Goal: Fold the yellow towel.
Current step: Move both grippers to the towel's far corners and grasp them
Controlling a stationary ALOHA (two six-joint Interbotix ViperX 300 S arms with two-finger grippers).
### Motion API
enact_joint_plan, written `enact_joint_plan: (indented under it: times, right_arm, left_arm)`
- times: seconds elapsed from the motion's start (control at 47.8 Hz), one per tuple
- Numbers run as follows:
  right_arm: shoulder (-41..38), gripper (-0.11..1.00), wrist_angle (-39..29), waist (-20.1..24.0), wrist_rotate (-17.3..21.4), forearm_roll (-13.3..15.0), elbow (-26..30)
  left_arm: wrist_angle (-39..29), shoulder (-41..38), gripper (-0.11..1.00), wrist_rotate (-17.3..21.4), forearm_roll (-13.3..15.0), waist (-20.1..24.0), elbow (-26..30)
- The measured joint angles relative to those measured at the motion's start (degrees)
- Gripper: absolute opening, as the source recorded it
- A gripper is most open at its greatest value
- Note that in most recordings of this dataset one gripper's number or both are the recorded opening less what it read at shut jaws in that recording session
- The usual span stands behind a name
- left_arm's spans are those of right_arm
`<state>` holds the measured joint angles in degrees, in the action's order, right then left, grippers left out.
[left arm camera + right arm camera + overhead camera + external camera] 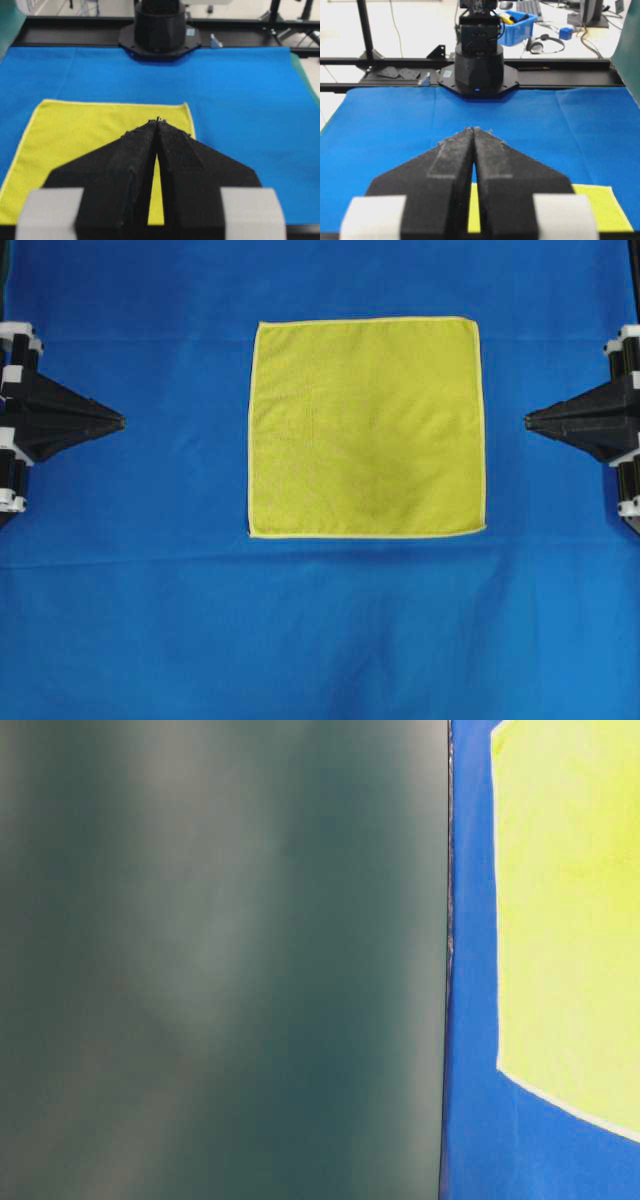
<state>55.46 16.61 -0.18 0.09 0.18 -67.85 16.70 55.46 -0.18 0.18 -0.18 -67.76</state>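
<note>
The yellow towel (367, 427) lies spread flat and square on the blue cloth, its pale hem showing all round. It also shows as the yellow towel (570, 920), the yellow towel (85, 135) and the yellow towel (597, 207). My left gripper (121, 422) hangs to the left of the towel, well apart from its edge, its black fingers meeting at the tips with nothing held. My left gripper (158, 120) looks the same in its wrist view. Off the towel's right edge my right gripper (528, 420) is shut and empty; my right gripper (473, 129) confirms it.
The blue cloth (320, 630) covers the whole table. A dark green panel (220, 960) fills most of the table-level view. Each wrist view shows the opposite arm's black base (160, 30) and black base (479, 70) at the cloth's far edge.
</note>
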Motion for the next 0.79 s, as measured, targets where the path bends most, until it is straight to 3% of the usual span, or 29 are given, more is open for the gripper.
enact_joint_plan:
  times: [0.188, 0.418, 0.586, 0.69, 0.795]
  right_arm:
    - [-1.0, 0.00, -1.7, -3.2, -0.1, -0.4, 1.1]
    - [-4.5, 0.00, -9.4, -13.8, 1.6, -1.1, 2.0]
    - [-10.3, 0.01, -10.7, -21.4, 1.9, -1.2, 2.0]
    - [-15.9, 0.05, -10.8, -25.5, 1.9, -1.2, 2.0]
    - [-23.2, 0.37, -10.7, -29.8, 2.1, -1.2, 3.2]
  left_arm:
    - [3.1, -5.4, 0.00, -0.1, 1.0, 3.7, 0.2]
    - [7.6, -17.3, 0.00, 0.0, 1.1, 10.8, 2.0]
    - [7.6, -26.6, 0.02, 0.1, 1.1, 15.7, 4.7]
    - [7.6, -33.1, 0.28, 0.3, 1.1, 18.3, 7.6]
    - [7.6, -40.0, 0.61, 0.2, 1.1, 20.7, 10.6]
